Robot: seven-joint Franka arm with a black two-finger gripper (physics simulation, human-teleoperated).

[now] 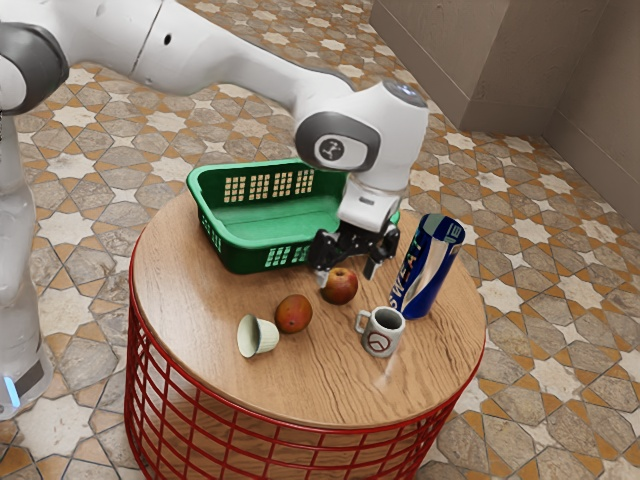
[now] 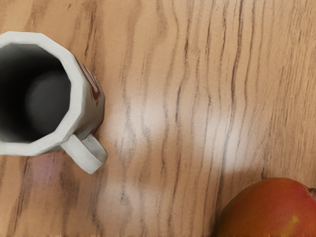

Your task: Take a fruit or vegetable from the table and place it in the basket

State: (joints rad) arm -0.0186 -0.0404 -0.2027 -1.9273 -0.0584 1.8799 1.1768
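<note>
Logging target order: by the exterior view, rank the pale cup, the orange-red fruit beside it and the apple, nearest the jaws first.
1. Apple: just below the jaws.
2. Orange-red fruit: between apple and pale cup.
3. Pale cup: beyond that fruit, toward the exterior view's left.

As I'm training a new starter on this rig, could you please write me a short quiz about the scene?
1. True or false: the mug is nearer to the can than the cup is.

2. Which of these lies on its side?
a) the mug
b) the can
c) the cup

3. Fill in the missing word, "open" or "shut": the gripper is ____.

Key: 1. true; 2. c; 3. open.
</note>
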